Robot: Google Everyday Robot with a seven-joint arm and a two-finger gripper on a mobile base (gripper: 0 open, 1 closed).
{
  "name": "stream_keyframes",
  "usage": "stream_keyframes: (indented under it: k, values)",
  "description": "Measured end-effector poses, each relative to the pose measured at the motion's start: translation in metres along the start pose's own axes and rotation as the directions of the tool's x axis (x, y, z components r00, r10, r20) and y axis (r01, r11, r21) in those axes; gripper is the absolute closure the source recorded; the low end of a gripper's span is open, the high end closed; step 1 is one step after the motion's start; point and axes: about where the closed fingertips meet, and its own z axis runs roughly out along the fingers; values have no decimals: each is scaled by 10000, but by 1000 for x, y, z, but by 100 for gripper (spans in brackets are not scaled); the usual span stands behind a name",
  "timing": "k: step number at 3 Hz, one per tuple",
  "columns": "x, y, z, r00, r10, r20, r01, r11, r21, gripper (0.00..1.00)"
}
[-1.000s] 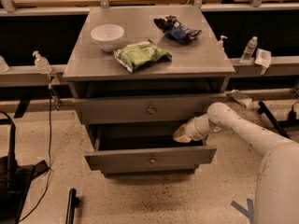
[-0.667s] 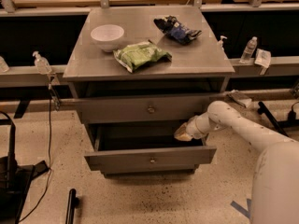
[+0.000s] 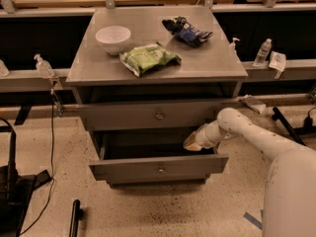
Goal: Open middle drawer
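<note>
Middle drawer [image 3: 128,169] sits pulled out below the top drawer [image 3: 123,116], its inside dark. Gripper [image 3: 192,143] is over the drawer's right side, its tip in shadow; it is closed. Lowest drawer is hidden underneath. Bowl [image 3: 113,36], green bag [image 3: 149,58] and dark bag [image 3: 187,31] are on the cabinet top [image 3: 212,58]. Arm [image 3: 256,137] is cut off bottom right.

Your pincer [image 3: 191,143] sits at the right end of the middle drawer [image 3: 123,169], its tip lost in shadow. The arm [image 3: 276,157] is cut off at the near right.
</note>
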Motion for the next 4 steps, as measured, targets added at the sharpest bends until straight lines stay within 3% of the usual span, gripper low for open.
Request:
stream_keyframes:
  k: [1,4]
  values:
    - [6,29,25,9994,-118,-320,95,9973,-733,100]
    - [10,47,29,9990,-35,-452,-13,9945,-1047,100]
